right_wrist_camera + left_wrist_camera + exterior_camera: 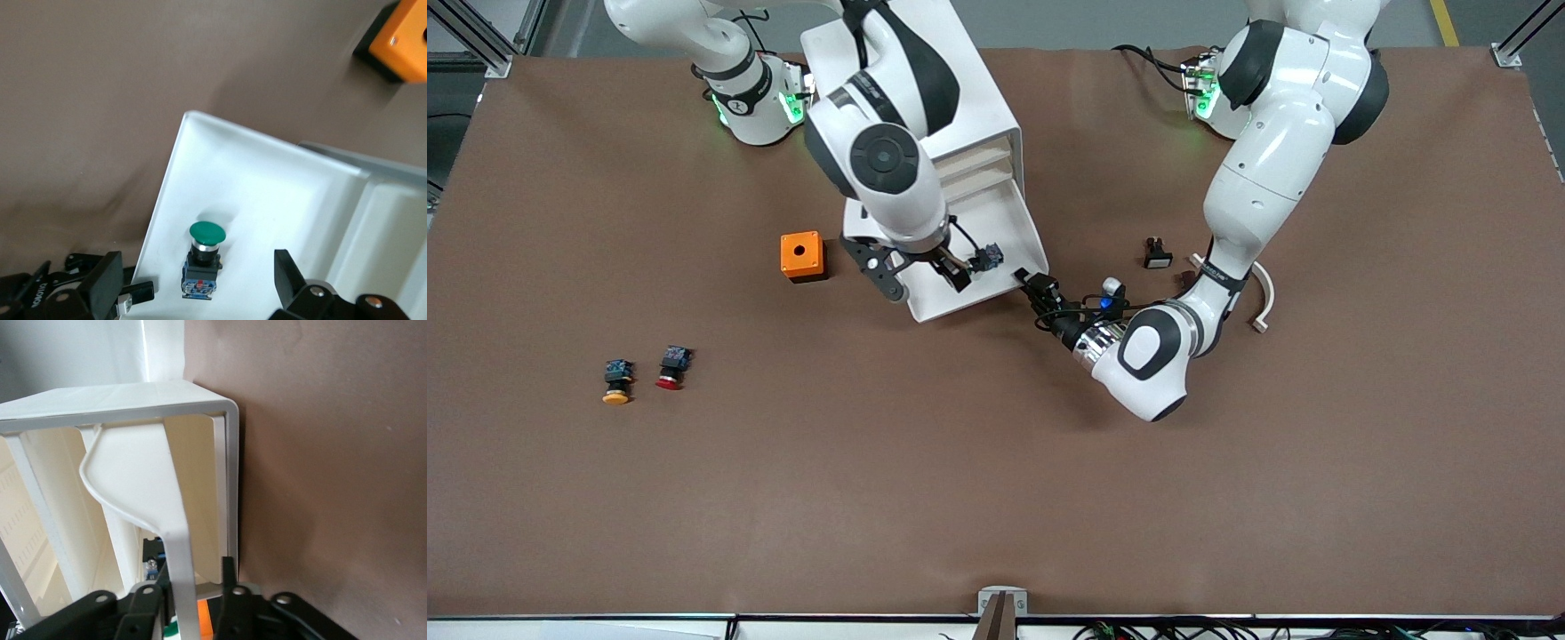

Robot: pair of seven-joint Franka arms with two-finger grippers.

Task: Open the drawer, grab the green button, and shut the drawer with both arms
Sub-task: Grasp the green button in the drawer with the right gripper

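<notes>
Smooth shiny white plastic drawer [267, 193], shiny green button [205, 232] cap, soft dull brown table [996, 498] cover.

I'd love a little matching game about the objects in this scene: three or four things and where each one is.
Things:
1. green button
2. red button
3. orange box
4. left gripper

Places:
A. on the table beside the yellow button
B. at the corner of the open drawer
C. on the table beside the cabinet
D. inside the open drawer

Pairs: 1-D, 2-A, 3-C, 4-B
</notes>
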